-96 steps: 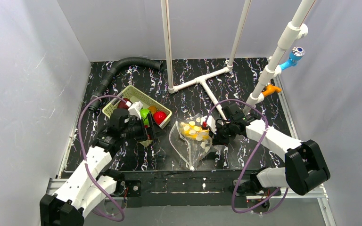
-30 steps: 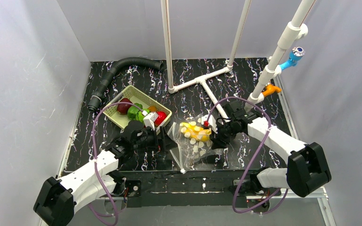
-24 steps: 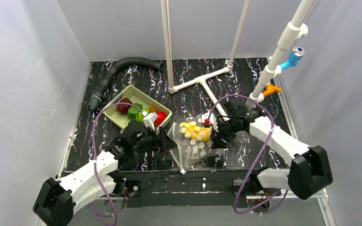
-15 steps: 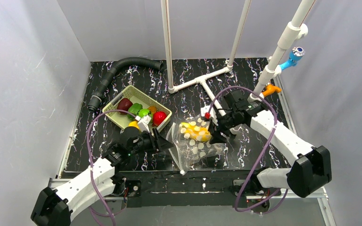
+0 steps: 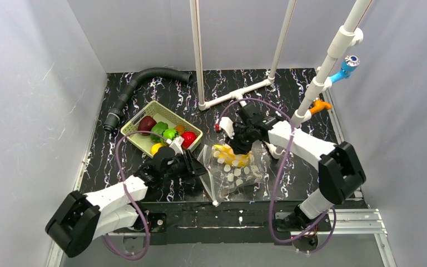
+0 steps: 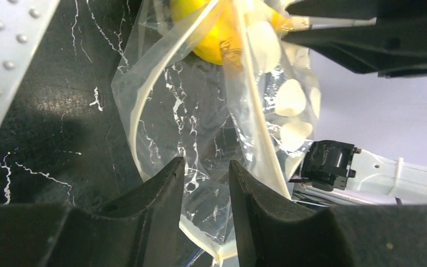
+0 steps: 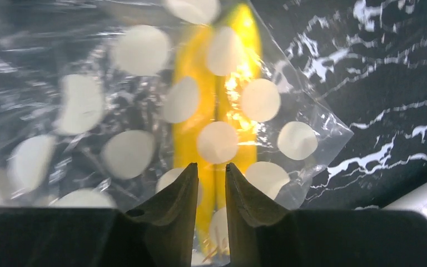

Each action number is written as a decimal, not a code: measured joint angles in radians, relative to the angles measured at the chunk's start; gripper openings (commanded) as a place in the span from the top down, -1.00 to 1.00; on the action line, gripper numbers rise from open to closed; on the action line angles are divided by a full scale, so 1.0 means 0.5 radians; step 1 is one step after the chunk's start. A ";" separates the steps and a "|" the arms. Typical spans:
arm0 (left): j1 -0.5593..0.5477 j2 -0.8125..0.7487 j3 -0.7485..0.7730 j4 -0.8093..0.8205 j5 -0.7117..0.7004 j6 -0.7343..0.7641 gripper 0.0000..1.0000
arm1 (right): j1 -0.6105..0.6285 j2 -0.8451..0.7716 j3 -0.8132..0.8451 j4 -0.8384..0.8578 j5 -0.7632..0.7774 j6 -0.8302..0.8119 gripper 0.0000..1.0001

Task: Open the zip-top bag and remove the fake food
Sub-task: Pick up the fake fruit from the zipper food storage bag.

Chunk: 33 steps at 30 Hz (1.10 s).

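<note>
Film of the zip-top bag lies crumpled on the black marbled table just right of the pale green basket. Its near corner points away from the basket, toward the arm bases. The yellow banana is inside the bag, at the end that is level with the basket's right corner. The other fake fruits, dark red, green, orange, bright red and one yellow, sit in the basket.

The left gripper is just off the basket's near corner, at the bag's left edge. Its wrist view shows the fingers drawn to a narrow gap with clear film loose beyond them, and the banana lies beyond the tips.

The right gripper hangs over the bag's far end, right of the basket and directly above the banana. Its wrist view shows the fingers nearly together with only a thin slit left. The banana and the bag's white dots lie straight past the tips. Whether those fingers nip any film cannot be told.
</note>
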 measured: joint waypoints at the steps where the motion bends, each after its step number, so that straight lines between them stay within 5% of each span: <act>1: -0.011 0.063 0.000 0.035 -0.001 -0.017 0.32 | 0.008 0.058 0.001 0.035 0.076 0.041 0.38; 11: -0.109 0.580 0.093 0.357 -0.028 -0.092 0.21 | 0.050 0.256 0.002 0.156 0.396 0.182 0.31; 25: -0.155 1.144 0.294 0.753 -0.164 -0.230 -0.26 | 0.112 0.361 0.012 0.103 0.157 0.163 0.25; 29: -0.158 1.195 0.321 0.805 -0.175 -0.249 -0.18 | 0.111 0.361 0.012 0.066 0.042 0.158 0.24; 33: -0.175 1.252 0.345 0.866 -0.192 -0.270 0.28 | 0.112 0.361 0.012 0.027 -0.083 0.159 0.24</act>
